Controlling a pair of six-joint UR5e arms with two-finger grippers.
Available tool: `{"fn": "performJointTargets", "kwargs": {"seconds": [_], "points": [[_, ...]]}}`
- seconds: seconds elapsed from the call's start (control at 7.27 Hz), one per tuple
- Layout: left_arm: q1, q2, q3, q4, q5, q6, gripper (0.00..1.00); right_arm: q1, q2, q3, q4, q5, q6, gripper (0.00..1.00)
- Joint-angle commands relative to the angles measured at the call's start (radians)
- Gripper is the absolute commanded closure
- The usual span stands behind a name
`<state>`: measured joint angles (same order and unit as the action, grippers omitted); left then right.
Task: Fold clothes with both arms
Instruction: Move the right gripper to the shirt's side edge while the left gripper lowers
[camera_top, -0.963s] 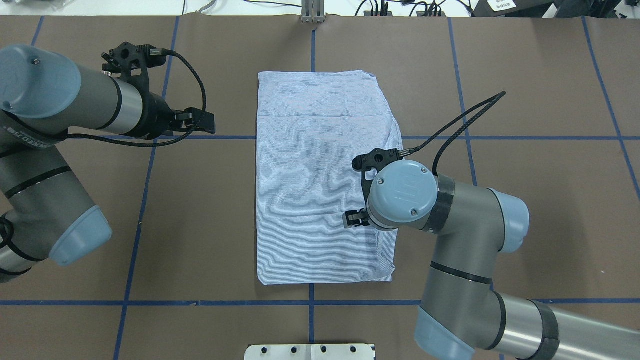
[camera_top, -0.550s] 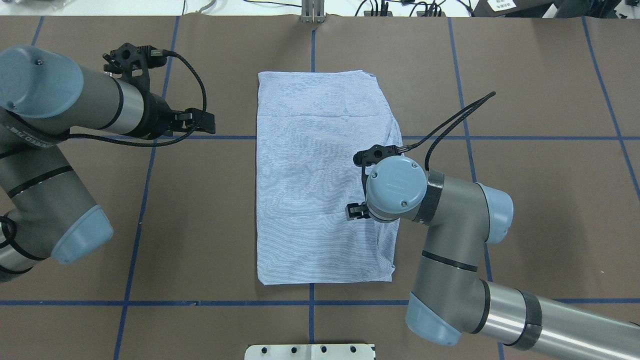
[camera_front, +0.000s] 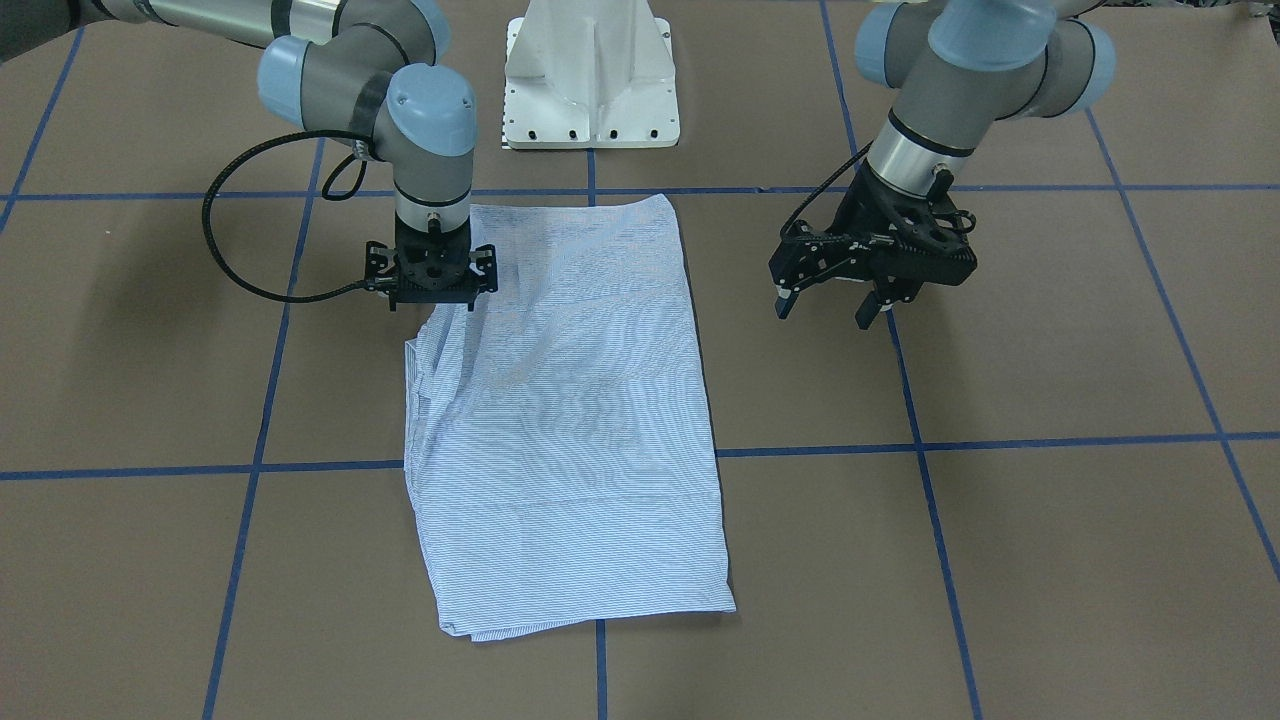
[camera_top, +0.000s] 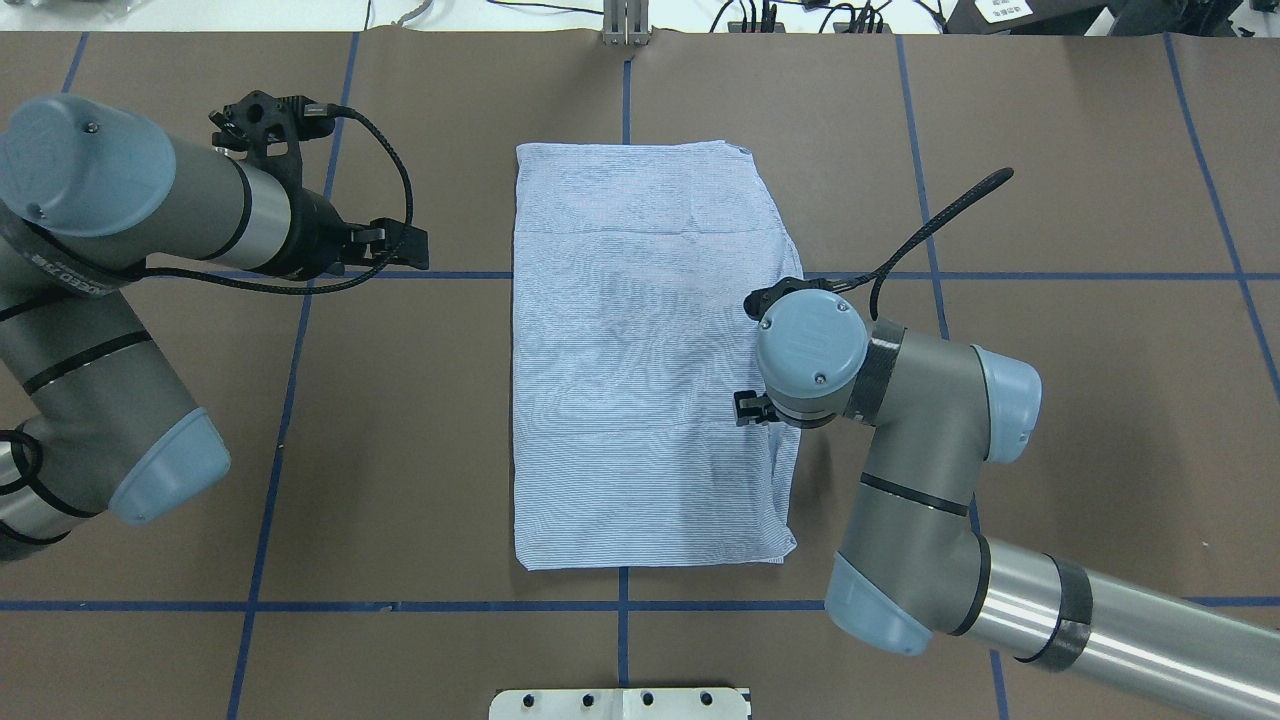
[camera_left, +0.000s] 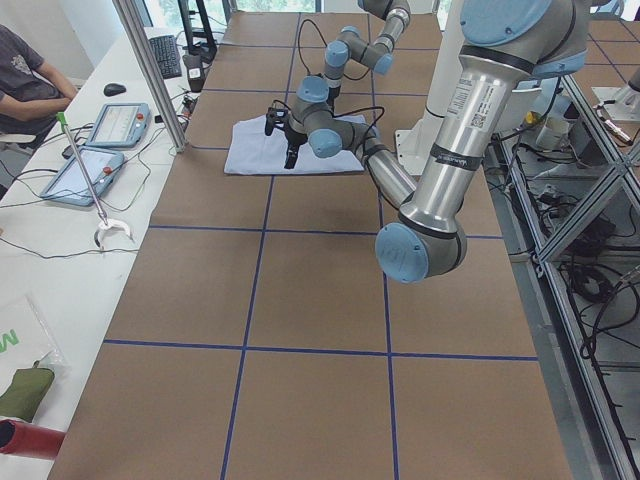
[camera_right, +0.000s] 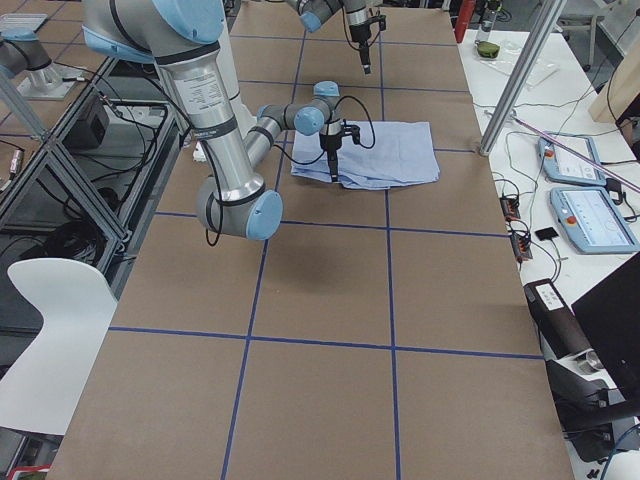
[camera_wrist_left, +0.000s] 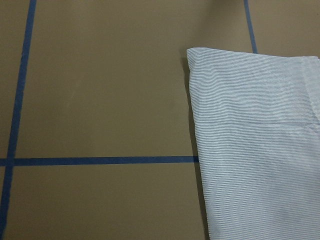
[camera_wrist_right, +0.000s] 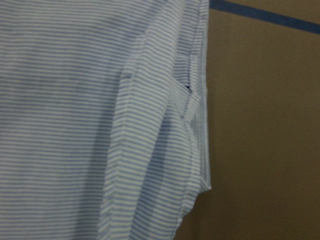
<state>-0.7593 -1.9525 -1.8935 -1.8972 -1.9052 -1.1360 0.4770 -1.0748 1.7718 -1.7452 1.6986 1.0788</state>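
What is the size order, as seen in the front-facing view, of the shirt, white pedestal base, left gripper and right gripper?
1. shirt
2. white pedestal base, cropped by the top edge
3. left gripper, close to the base, so that pair is unsure
4. right gripper, smallest

The right tool (camera_right: 331, 165) points straight down over the folded striped shirt (camera_right: 395, 155), at the cloth's edge nearest the camera, and is apparently touching it, though contact is hard to confirm at this range. The shirt lies flat on the brown surface (camera_right: 330, 290). The left tool (camera_right: 364, 45) hangs well beyond the right tool, clear of the shirt.
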Motion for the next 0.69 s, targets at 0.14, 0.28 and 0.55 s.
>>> {"fn": "performJointTargets", "kwargs": {"seconds": [0.14,0.28,0.55], "points": [[0.0,-0.005,-0.001,0.001,0.0,-0.001,0.0,0.04,-0.1,0.085,-0.04,0.016,-0.059,0.0],[0.0,-0.017,-0.001,0.004,0.0,-0.002,0.0,0.045,-0.099,0.107,-0.059,0.026,-0.059,0.0],[0.0,-0.019,-0.002,0.004,0.0,-0.004,0.0,0.048,-0.093,0.126,-0.056,0.036,-0.059,0.0]]}}
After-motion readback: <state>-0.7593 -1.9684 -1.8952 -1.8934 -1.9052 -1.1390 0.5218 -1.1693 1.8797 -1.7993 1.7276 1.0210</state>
